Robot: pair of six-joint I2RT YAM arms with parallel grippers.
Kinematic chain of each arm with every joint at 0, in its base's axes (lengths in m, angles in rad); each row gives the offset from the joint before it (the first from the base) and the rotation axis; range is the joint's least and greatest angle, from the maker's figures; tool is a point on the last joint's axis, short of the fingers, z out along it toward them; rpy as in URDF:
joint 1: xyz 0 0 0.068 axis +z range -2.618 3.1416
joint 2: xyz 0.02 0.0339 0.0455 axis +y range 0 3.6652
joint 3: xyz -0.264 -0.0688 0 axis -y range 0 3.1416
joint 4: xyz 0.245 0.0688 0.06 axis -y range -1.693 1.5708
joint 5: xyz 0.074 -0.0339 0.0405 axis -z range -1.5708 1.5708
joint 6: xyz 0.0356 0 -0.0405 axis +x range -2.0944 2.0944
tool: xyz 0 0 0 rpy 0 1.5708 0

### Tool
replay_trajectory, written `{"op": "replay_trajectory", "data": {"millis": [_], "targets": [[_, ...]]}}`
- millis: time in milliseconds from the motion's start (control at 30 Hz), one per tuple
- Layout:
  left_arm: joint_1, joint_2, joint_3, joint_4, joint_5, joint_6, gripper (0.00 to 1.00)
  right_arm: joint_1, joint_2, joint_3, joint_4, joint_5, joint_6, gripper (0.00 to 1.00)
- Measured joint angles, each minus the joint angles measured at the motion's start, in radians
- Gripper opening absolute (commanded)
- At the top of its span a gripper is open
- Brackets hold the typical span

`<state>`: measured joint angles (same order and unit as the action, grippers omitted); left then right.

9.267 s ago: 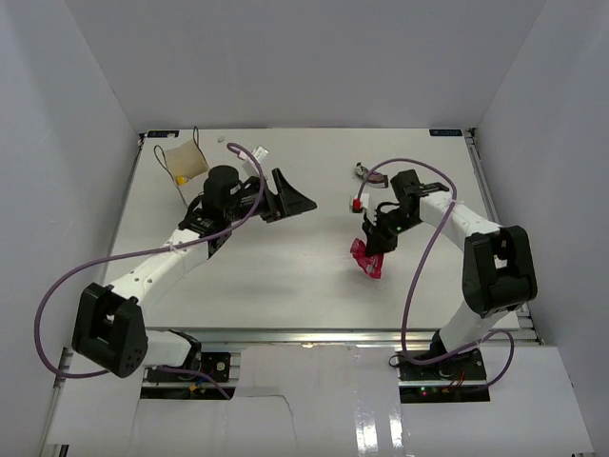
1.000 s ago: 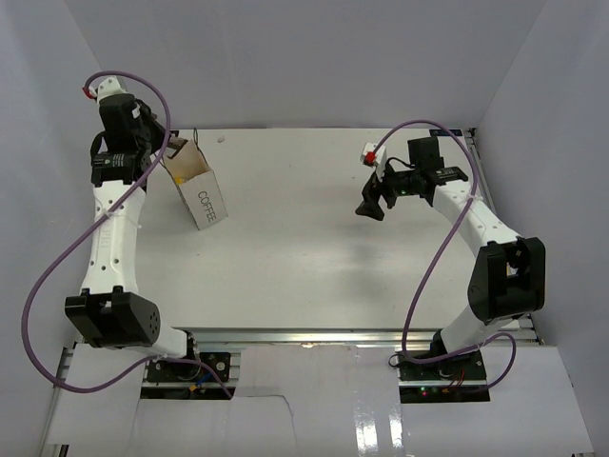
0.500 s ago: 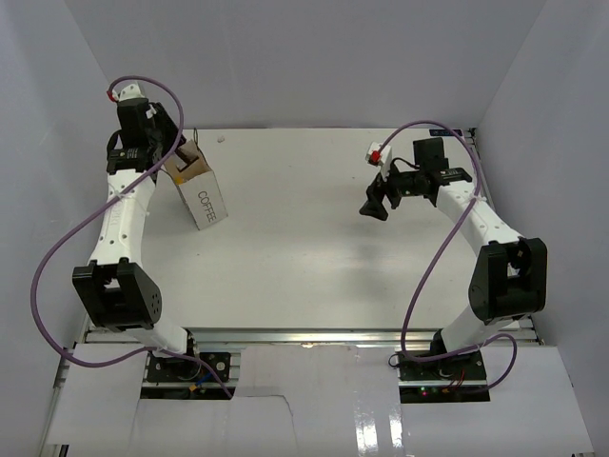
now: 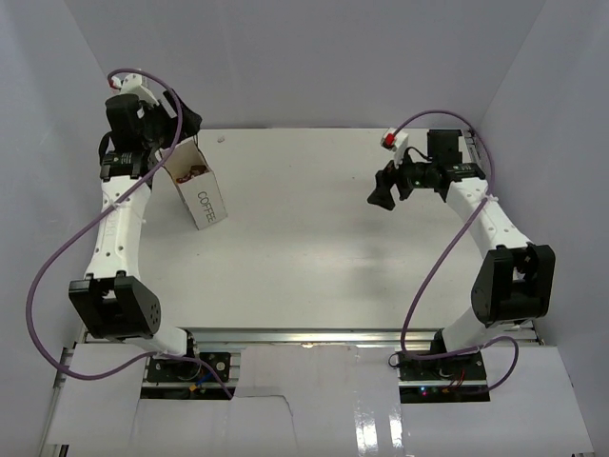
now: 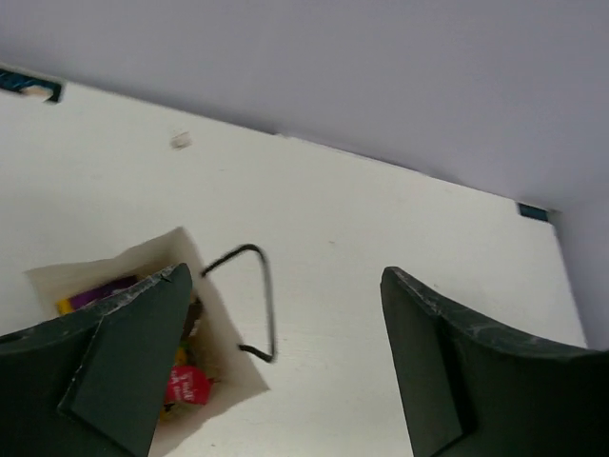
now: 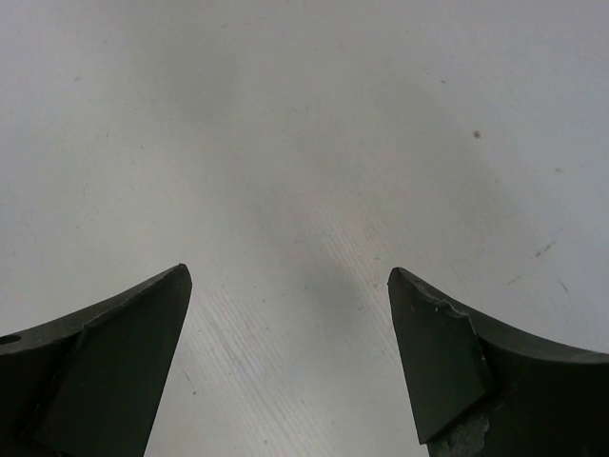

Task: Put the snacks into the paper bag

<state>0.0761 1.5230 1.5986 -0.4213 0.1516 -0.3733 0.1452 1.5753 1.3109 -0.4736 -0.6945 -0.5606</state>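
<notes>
Left gripper (image 4: 184, 123): raised at the table's (image 4: 304, 257) 10 o'clock corner, just past the far rim of the paper bag (image 4: 202, 195). In the wrist view the fingers are spread wide and nothing is between them (image 5: 285, 276). They frame bare table (image 5: 400, 209) and one thin dark handle (image 5: 263, 305) that loops out from the bag's rim.

Paper bag: at 10 o'clock on the table, mouth open toward the camera above. The side printed "COFFEE" faces roughly 4 o'clock. I cannot tell whether it stands square or leans.

Snacks: inside the bag. The top view shows only a reddish-brown jumble in the mouth (image 4: 186, 171). My left wrist view looks down past the white inner wall (image 5: 221, 347) onto a dark purple packet (image 5: 107, 290), a yellow edge (image 5: 65, 306) and a pink-red packet (image 5: 187, 386). The left finger (image 5: 124, 362) hides the rest, so no count is possible.

Right gripper (image 4: 383, 189): at 2 o'clock, well apart from the bag, held above the table. The fingers are wide apart (image 6: 285, 276) and hold nothing. Only white table surface (image 6: 304, 133) shows between them.

Other: a small pale speck (image 4: 221, 139) lies on the table near the far edge at about 11 o'clock, also seen from the left wrist (image 5: 181, 140).
</notes>
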Motion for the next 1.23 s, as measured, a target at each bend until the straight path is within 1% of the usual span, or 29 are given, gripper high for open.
{"op": "replay_trajectory", "data": {"millis": [100, 167, 233, 300, 367, 433, 533, 633, 833, 1033, 1233], "targets": [[0.0, -0.086, -0.061, 0.097, 0.154, -0.007, 0.98, -0.035, 0.001, 0.068, 0.0, 0.029, 0.096, 0.9], [0.0, -0.155, -0.117, 0.18, 0.254, -0.031, 0.98, -0.076, 0.0, 0.103, 0.005, 0.022, 0.151, 0.9], [-0.002, -0.274, -0.23, 0.277, 0.349, -0.071, 0.98, -0.134, -0.003, 0.114, 0.011, -0.014, 0.201, 0.9], [-0.003, -0.36, -0.322, 0.376, 0.445, -0.116, 0.98, -0.198, -0.006, 0.114, 0.01, -0.035, 0.246, 0.9], [-0.013, -0.435, -0.425, 0.455, 0.513, -0.159, 0.98, -0.259, -0.01, 0.112, 0.009, -0.047, 0.279, 0.9], [-0.027, -0.496, -0.528, 0.494, 0.554, -0.182, 0.98, -0.321, -0.024, 0.098, 0.01, -0.053, 0.3, 0.9], [-0.047, -0.549, -0.653, 0.512, 0.586, -0.2, 0.98, -0.389, -0.079, 0.047, 0.006, -0.052, 0.3, 0.9], [-0.051, -0.577, -0.734, 0.512, 0.595, -0.211, 0.98, -0.412, -0.161, -0.013, 0.008, 0.005, 0.292, 0.9], [-0.053, -0.604, -0.794, 0.524, 0.595, -0.219, 0.98, -0.407, -0.275, -0.093, 0.02, 0.105, 0.266, 0.9], [-0.102, -0.607, -0.846, 0.53, 0.588, -0.218, 0.98, -0.407, -0.316, -0.163, 0.023, 0.112, 0.212, 0.9], [-0.111, -0.623, -0.89, 0.528, 0.572, -0.218, 0.98, -0.407, -0.337, -0.197, 0.022, 0.113, 0.2, 0.9]]}}
